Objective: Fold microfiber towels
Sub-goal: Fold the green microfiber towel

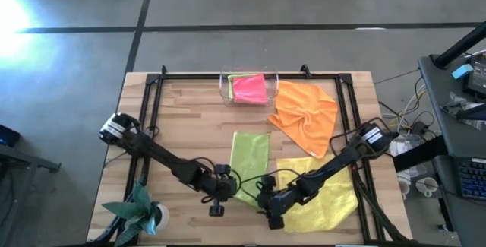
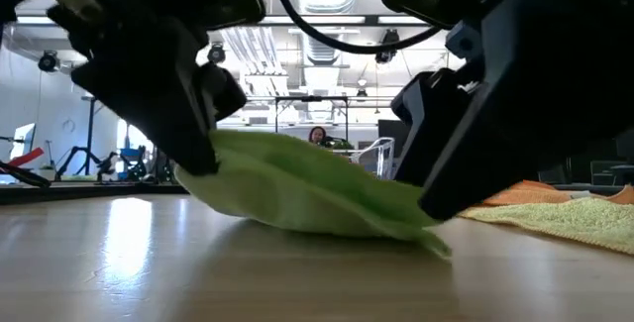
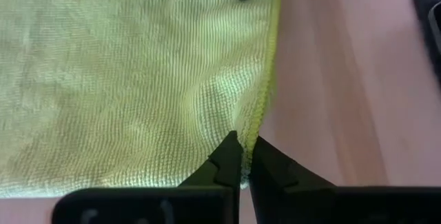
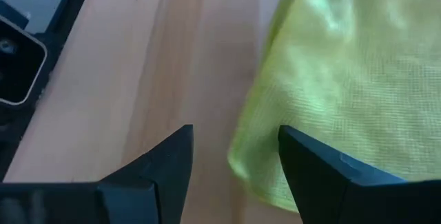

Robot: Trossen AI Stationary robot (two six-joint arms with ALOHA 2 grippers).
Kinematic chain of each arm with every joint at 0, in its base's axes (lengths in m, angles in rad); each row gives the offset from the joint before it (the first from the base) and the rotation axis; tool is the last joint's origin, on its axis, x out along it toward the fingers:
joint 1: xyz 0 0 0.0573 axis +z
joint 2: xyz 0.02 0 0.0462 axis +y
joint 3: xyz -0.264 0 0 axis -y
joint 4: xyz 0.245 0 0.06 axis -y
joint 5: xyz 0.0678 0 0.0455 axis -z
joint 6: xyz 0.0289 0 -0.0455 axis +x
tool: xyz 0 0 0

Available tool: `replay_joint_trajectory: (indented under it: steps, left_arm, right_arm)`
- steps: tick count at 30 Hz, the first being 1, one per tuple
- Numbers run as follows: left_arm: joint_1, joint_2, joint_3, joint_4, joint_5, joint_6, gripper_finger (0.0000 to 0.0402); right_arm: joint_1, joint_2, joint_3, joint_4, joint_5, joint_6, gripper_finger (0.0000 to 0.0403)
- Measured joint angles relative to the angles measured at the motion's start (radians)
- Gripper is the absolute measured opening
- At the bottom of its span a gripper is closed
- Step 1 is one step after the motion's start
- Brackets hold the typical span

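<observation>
The left gripper [image 3: 241,156] is seen pinched together on the hem of the lime green towel [image 1: 250,158], at its near edge, which is lifted slightly off the wooden table [image 1: 190,118]. Just beside it, the right gripper [image 4: 234,156] is held part open at the towel's other near corner, with nothing gripped. Beyond the right gripper, a yellow towel [image 1: 323,194] and a crumpled orange towel [image 1: 305,115] are noted. Farther off, a pink towel [image 1: 250,88] lies in the clear tray [image 1: 225,87].

No text, label, brand, number or sign could be read on anything in any of the four views.
</observation>
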Motion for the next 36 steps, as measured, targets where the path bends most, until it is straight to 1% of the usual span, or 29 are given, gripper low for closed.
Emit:
replay_joint_trajectory:
  steps: [3,8,11,15,18,23,24,28,30,33,36]
  left_arm:
    - [0.0,-0.005,0.0,0.0,0.004,-0.029,0.0001]
    - [0.0,-0.018,0.001,0.002,0.034,-0.056,0.0001]
    - [0.0,-0.018,0.001,0.0,0.05,-0.08,0.0]
    - [0.004,-0.018,0.0,0.0,0.054,-0.083,0.0]
    - [0.006,-0.018,0.0,0.001,0.055,-0.084,0.0]
    - [0.006,-0.025,-0.001,0.0,0.063,-0.085,0.0]
    - [0.006,-0.029,-0.001,-0.001,0.076,-0.09,0.0]
    - [0.006,-0.052,0.002,0.001,0.121,-0.111,0.0]
    - [0.003,-0.057,0.01,0.001,0.172,-0.134,0.0]
    - [-0.005,-0.06,0.016,0.004,0.259,-0.203,0.0]
    - [-0.022,-0.06,0.016,0.008,0.27,-0.256,0.0]
  right_arm:
    - [0.007,0.018,0.013,-0.011,0.003,0.0,0.0203]
    - [0.007,0.047,0.045,-0.091,0.064,0.028,0.0203]
    - [0.008,0.066,0.08,-0.116,0.111,0.029,0.0189]
    - [0.009,0.092,0.132,-0.181,0.134,0.027,0.0145]
    - [0.009,0.103,0.162,-0.254,0.167,0.049,0.0101]
    - [0.007,0.104,0.201,-0.352,0.187,0.071,0.0023]
    - [0.007,0.104,0.212,-0.364,0.186,0.072,0.0016]
    - [0.015,0.101,0.27,-0.438,0.151,0.09,0.001]
    - [0.027,0.1,0.309,-0.474,0.132,0.092,0.001]
    - [0.051,0.1,0.377,-0.55,0.131,0.116,0.0009]
    - [0.073,0.098,0.45,-0.657,0.135,0.167,0.0009]
